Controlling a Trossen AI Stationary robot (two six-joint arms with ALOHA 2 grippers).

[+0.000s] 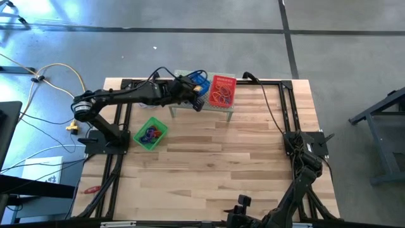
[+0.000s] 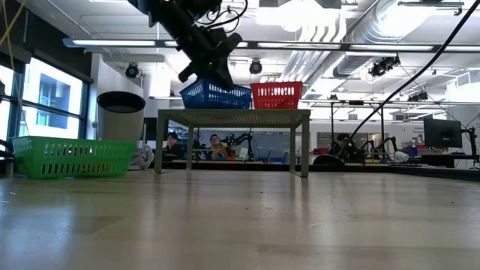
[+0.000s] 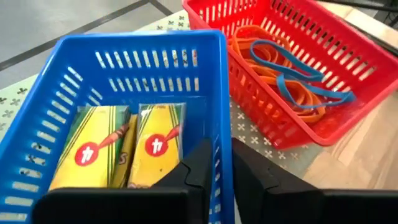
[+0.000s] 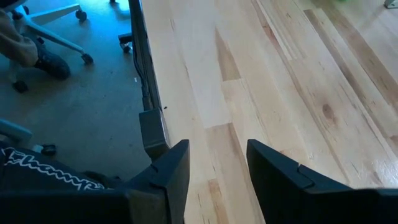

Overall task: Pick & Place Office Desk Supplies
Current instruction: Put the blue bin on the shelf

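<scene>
**Two yellow boxes lie in the blue basket**

Two yellow boxes [image 3: 118, 149] lie side by side in the blue basket [image 3: 43, 99], which stands beside the red basket [image 3: 348, 56] on a small stand [image 1: 224, 109] at the table's [image 1: 240, 158] far edge. Orange and blue band loops [image 3: 292, 81] fill the red one. Left gripper [image 3: 217, 174] straddles the blue basket's rim, its fingers nearly together with the basket's wall between them. Green basket [image 1: 150, 133] sits near the left edge, holding purple and blue loops. Right gripper [image 4: 214, 165] waits at the near edge, fingers apart.
</scene>
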